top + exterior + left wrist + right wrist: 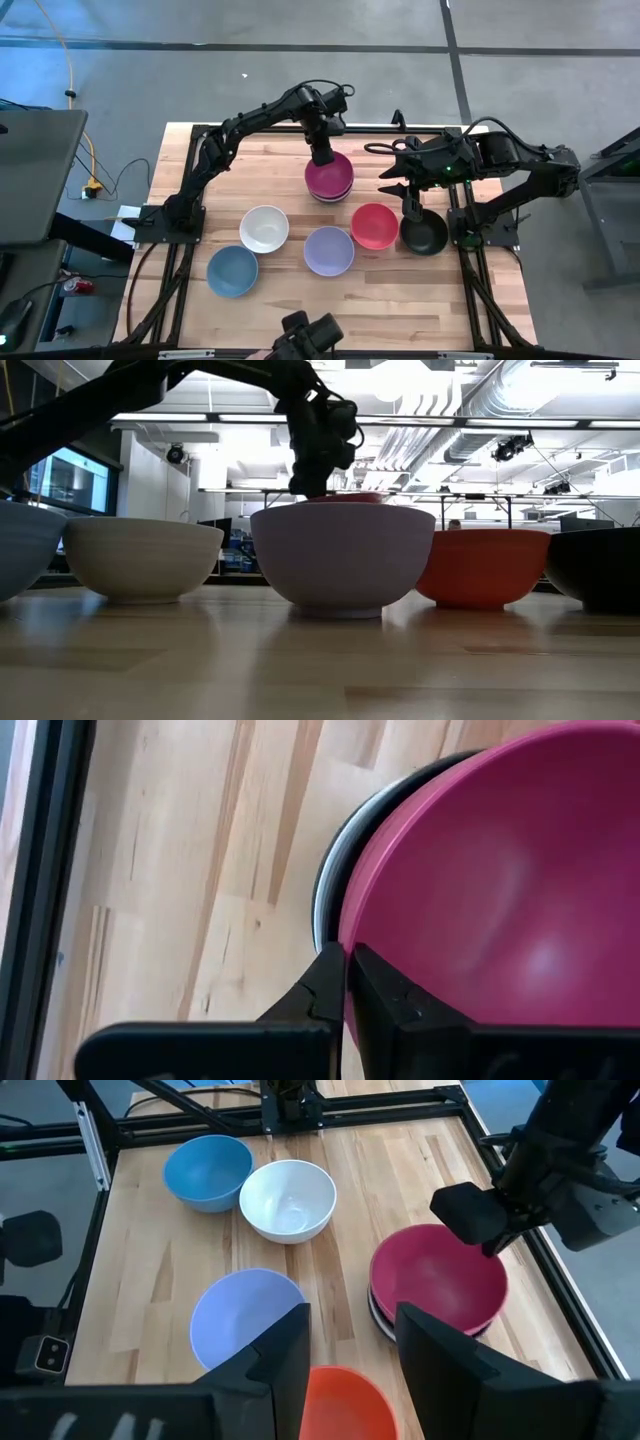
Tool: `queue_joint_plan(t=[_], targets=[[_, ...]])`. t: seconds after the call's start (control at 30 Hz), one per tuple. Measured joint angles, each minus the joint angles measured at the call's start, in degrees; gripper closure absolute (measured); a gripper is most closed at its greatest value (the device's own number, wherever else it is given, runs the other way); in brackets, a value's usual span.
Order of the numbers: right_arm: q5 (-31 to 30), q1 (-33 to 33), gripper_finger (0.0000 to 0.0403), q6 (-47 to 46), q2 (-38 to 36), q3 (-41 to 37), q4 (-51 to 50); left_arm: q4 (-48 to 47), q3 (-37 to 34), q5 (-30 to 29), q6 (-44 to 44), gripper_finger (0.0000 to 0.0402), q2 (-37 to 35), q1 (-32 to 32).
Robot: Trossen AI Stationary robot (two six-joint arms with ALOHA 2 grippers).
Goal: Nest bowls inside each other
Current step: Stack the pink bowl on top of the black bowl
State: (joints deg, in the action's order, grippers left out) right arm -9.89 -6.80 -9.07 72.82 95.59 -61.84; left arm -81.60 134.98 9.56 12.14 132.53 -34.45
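Observation:
A magenta bowl point(329, 178) sits on top of a stack at the table's far middle, with a white rim point(330, 880) and a black rim under it. My left gripper point(347, 982) reaches it from the far-left side and is shut on its rim. Blue point(232, 271), white point(264, 229), lavender point(329, 251), red point(375, 226) and black point(424, 232) bowls stand singly on their bases nearer the front. My right gripper point(350, 1325) hangs open above the red bowl point(345, 1400), touching nothing. My left gripper pinches the magenta bowl's rim point(350, 955) on its far side, one finger point(390, 995) inside the bowl and the other finger point(322, 990) outside. The fingers come from above, pointing down. The bowl rests nested in the stack beneath it.
The single bowls form a loose row across the table's near half: the blue bowl point(207, 1170) and white bowl point(290, 1198) to the left, the lavender bowl point(342, 555) in the middle, the black bowl by the right arm's base. Bare wood lies along the near edge and the far-left corner.

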Motion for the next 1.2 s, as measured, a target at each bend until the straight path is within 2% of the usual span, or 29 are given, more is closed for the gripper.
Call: queue_joint_plan(t=[0.23,0.9,1.2], targets=[[-0.02,0.0,0.0263,-0.97,0.0,0.0,0.02,-2.87,0.0,-0.02,-0.2,0.0401,0.0,0.33],[-0.04,0.01,0.0263,-1.41,0.0,0.0,0.04,-2.83,0.0,-1.17,-1.08,0.0402,-0.02,1.57],[-0.02,0.01,0.0263,-1.41,0.4,0.0,0.0,-4.04,0.07,-0.84,-0.22,0.0401,3.8,1.57]])
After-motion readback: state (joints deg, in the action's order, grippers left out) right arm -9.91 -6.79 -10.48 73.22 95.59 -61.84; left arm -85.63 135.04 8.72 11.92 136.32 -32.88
